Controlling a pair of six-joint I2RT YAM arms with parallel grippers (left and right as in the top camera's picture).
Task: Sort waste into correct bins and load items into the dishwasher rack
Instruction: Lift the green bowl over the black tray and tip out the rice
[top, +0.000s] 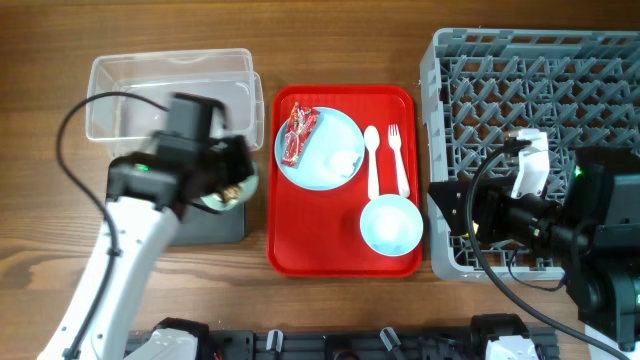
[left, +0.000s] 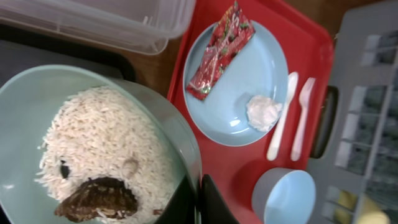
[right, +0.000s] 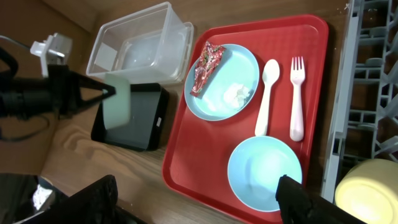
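a: any sign of the mint bowl (left: 25, 112)?

b: yep, up off the table, tipped on edge over the black tray (right: 134, 121), just beside the clear tub (top: 170, 85). heaped with rice (left: 106, 137) plus a brown scrap (left: 96, 199) inside. pinched at the rim by the left gripper (left: 198, 199), one finger on each side of the wall.

a: and the other waste?

b: lying on the blue plate (top: 318, 178), far end of the red tray (top: 320, 245). red wrapper (top: 298, 135) toward the plate's left edge, tissue (top: 343, 160) toward its right, apart from each other.

a: dishes?

b: spoon (top: 373, 160) and fork (top: 398, 158) side by side just right of the plate, handles pointing to the near side. blue bowl (top: 392, 224) upright in the tray's near right corner, close under those handles. yellow cup (right: 367, 190) already in the rack (top: 480, 60), peeking in at the corner of the right wrist view.

a: right gripper (right: 198, 186)?

b: fingers spread wide, nothing between them. parked over the rack's left side, near the tray.
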